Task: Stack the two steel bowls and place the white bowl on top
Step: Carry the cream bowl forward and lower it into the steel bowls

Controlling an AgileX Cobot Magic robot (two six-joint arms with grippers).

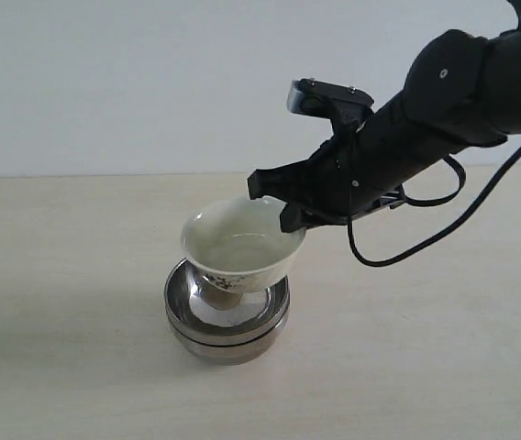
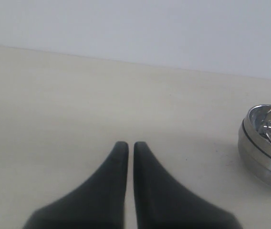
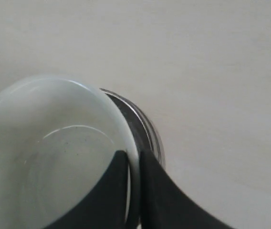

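The two steel bowls (image 1: 227,328) sit nested one in the other near the table's middle; the left wrist view catches them (image 2: 264,148) at its edge, and the right wrist view shows a sliver of their rim (image 3: 147,131). The white bowl (image 1: 233,243) hangs slightly tilted above the top steel bowl's mouth, its narrow foot not yet down inside it. My right gripper (image 1: 293,220) is shut on the white bowl's (image 3: 54,148) rim, one finger inside and one outside (image 3: 134,157). My left gripper (image 2: 127,145) is shut and empty, over bare table away from the stack.
The pale wooden table (image 1: 77,275) stretches all around the stack, with a plain white wall behind. The right arm's black cable (image 1: 407,243) loops down beside the gripper, above the table surface.
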